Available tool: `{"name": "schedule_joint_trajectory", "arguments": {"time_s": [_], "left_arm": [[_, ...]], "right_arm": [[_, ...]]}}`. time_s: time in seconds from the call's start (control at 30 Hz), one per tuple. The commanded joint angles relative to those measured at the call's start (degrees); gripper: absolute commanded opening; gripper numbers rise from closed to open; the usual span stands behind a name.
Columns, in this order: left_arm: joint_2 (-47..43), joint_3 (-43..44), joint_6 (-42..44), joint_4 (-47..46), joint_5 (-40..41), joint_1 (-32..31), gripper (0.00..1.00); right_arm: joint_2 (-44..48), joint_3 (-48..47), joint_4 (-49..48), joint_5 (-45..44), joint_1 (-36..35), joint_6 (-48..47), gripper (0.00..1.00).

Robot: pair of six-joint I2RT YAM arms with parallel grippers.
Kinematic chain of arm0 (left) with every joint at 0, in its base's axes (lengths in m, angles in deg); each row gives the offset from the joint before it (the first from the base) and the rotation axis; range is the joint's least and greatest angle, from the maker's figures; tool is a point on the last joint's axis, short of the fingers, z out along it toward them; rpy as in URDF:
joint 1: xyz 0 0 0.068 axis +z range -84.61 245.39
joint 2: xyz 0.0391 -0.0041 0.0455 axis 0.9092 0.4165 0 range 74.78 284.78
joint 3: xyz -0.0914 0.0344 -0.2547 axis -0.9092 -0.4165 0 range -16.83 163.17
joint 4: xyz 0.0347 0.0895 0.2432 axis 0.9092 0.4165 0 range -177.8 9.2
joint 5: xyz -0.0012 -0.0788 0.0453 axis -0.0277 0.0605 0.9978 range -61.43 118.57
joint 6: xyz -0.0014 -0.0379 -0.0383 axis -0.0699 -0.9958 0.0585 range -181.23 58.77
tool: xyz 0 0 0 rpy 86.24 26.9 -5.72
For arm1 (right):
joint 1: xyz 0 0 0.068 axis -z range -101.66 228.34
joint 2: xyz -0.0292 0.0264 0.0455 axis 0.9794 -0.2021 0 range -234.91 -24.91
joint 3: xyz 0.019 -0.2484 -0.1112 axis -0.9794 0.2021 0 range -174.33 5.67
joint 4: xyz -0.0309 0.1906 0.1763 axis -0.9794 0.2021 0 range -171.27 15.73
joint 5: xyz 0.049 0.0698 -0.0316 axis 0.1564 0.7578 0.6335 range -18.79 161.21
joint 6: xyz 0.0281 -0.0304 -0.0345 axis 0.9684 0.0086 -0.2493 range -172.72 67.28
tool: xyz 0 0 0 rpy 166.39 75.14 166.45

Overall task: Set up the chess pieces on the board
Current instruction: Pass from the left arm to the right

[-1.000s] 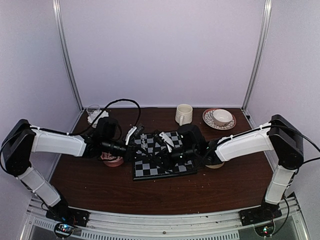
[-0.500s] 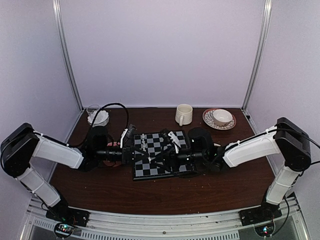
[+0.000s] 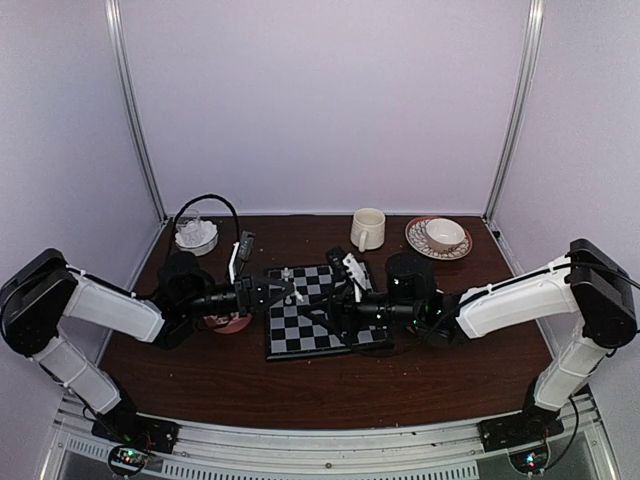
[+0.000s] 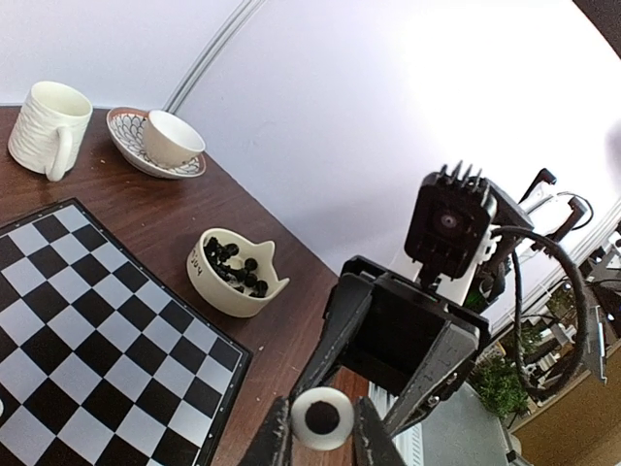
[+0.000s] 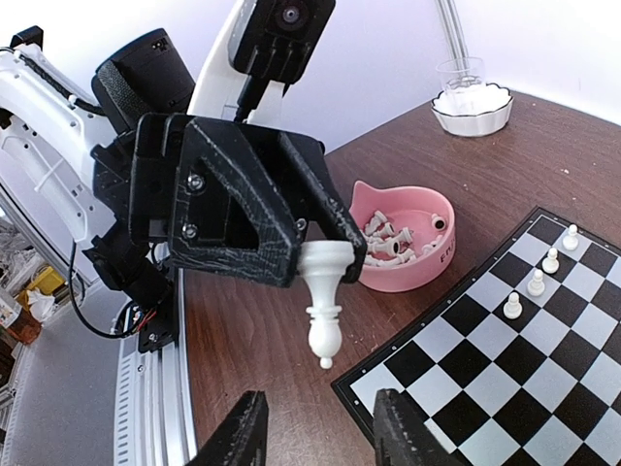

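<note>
Top view, containers: a pink bowl (image 3: 228, 322) shows partly under the left arm, just beside the board's left edge. A mug (image 3: 368, 228) and a cup (image 3: 445, 234) on a saucer (image 3: 420, 243) stand at the back. What they hold is too small to tell here.
Top view, board: the board (image 3: 300, 338) lies mid-table between the arms.
Top view, grippers: the left gripper (image 3: 283, 292) and right gripper (image 3: 338, 303) face each other over the board's left half, near but apart.
Left wrist view, containers: a cream bowl (image 4: 209, 282) just off the board's corner holds loose black pieces (image 4: 238, 267).
Left wrist view, held piece: the held piece (image 4: 320, 419) is pinched between the left gripper's fingers (image 4: 275, 439). Its round base faces the camera, so its long axis runs away from the lens.
Right wrist view, containers: the pink bowl holds a jumble of white pieces (image 5: 388, 238). A scalloped dish (image 5: 473, 109) stands farther off, with a glass (image 5: 458, 73) behind it.
Right wrist view, held piece: it hangs by its base from the left gripper, head down and long axis near upright, just off the board's corner.
Right wrist view, board: four pawns (image 5: 535, 282) stand upright in a row.
Right wrist view, right gripper: its fingers (image 5: 241, 437) stand apart with nothing between them.
</note>
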Motion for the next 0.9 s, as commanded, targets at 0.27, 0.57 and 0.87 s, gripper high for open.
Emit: {"name": "schedule_joint_trajectory", "arguments": {"time_s": [0.27,0.57,0.87], "left_arm": [[4.75,0.4,-5.87,-10.61,-1.71,-0.22,0.04],[6.4,1.47,-6.58,-11.13,-2.77,-0.66,0.04],[7.3,1.97,-7.11,-12.17,-3.79,-1.01,0.04]], "right_arm": [[0.11,-2.36,0.5,-0.92,-0.4,-0.53,0.3],[0.23,-3.38,2.08,-1.96,-0.41,-1.19,0.26],[-1.08,-4.29,2.57,-1.2,-0.39,-1.01,0.21]]}}
